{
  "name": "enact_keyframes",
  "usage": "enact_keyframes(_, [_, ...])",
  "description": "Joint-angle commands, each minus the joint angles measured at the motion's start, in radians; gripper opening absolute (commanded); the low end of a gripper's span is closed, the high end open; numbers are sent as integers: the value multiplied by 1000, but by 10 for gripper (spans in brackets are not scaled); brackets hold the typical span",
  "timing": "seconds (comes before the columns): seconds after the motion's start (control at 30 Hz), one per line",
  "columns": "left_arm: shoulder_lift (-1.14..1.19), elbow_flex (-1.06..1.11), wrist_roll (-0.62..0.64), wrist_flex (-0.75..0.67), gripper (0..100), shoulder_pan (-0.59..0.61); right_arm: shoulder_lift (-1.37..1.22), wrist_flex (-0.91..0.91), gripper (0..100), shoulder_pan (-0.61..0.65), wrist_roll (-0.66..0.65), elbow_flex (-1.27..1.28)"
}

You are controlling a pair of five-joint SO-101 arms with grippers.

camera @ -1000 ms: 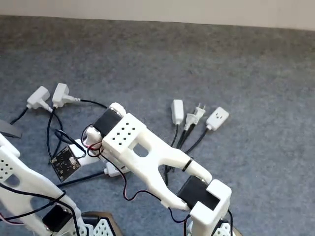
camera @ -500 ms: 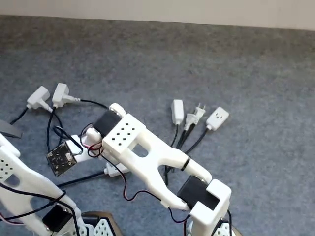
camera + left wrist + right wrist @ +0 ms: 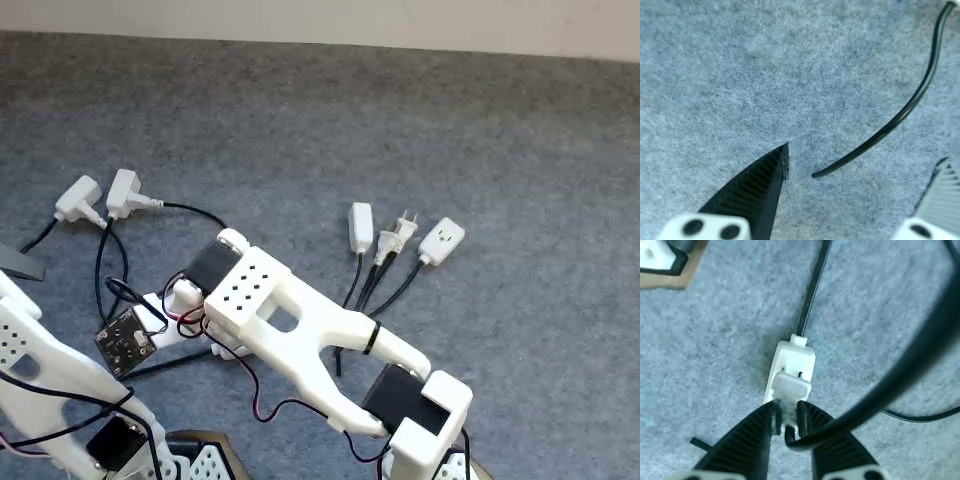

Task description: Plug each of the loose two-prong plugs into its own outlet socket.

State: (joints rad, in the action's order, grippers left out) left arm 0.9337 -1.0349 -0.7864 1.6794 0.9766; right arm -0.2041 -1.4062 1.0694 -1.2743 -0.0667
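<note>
Step in hand: seating 1 plug. Right gripper (image 3: 787,416) clamps plug (image 3: 791,386), prongs at socket (image 3: 790,360), near the mat's (image 3: 480,130) front-left edge. We judge the next move needs a straight push till flush. Left gripper (image 3: 863,156) gapes over cord (image 3: 900,117). Right wrist view gives prong contact, while the high view's arm (image 3: 300,320) covers it.

Robotics bench in a lab or hobby room, grey carpet-like mat (image 3: 500,130) over the whole work surface, pale wall strip (image 3: 400,18) along the frame's top edge, white printed arm (image 3: 310,320) at centre, exposed circuit board (image 3: 125,340) at lower left
</note>
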Motion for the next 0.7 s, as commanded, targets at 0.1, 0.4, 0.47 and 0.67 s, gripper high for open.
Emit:
enact_keyframes(0.1, [-12,-31,-6,9,421,7,-93,76,5,-8,6,76])
enact_keyframes(0.4, [-12,-31,-6,9,421,7,-252,139,5,-22,51,88])
enact_keyframes(0.47, [-12,-31,-6,9,421,7,-255,153,5,-21,54,90])
enact_keyframes(0.67, [-13,-35,-3,9,421,2,-240,148,10,-33,133,61])
